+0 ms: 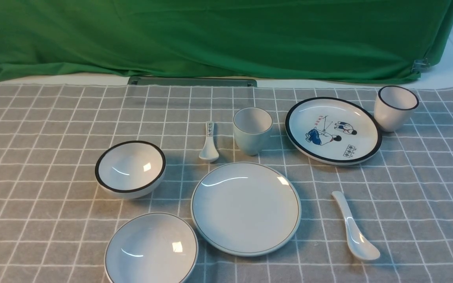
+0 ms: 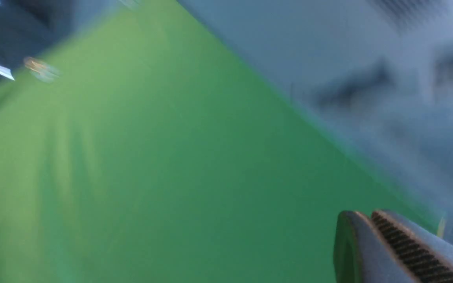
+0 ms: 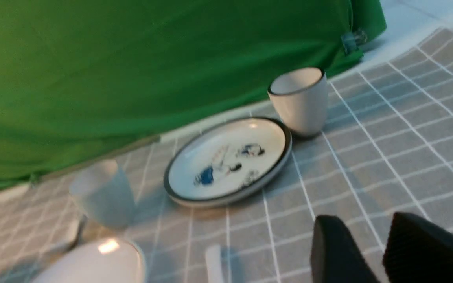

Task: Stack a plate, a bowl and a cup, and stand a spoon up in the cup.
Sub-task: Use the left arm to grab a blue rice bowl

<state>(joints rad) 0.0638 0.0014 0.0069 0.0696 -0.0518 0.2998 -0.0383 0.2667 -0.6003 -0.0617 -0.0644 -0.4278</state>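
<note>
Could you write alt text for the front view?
A plain pale plate, bowl, cup and white spoon lie unstacked on a grey checked cloth, among similar dishes with black rims and a smaller spoon.

The left gripper shows slim fingers with rounded tips and smooth blue-grey faces. Coppery brown tints their edges, and a band of close, dark ridges runs along one of them; the other has a green side. The right gripper has thick, blunt black fingers, too blurred to show any texture or markings.
</note>
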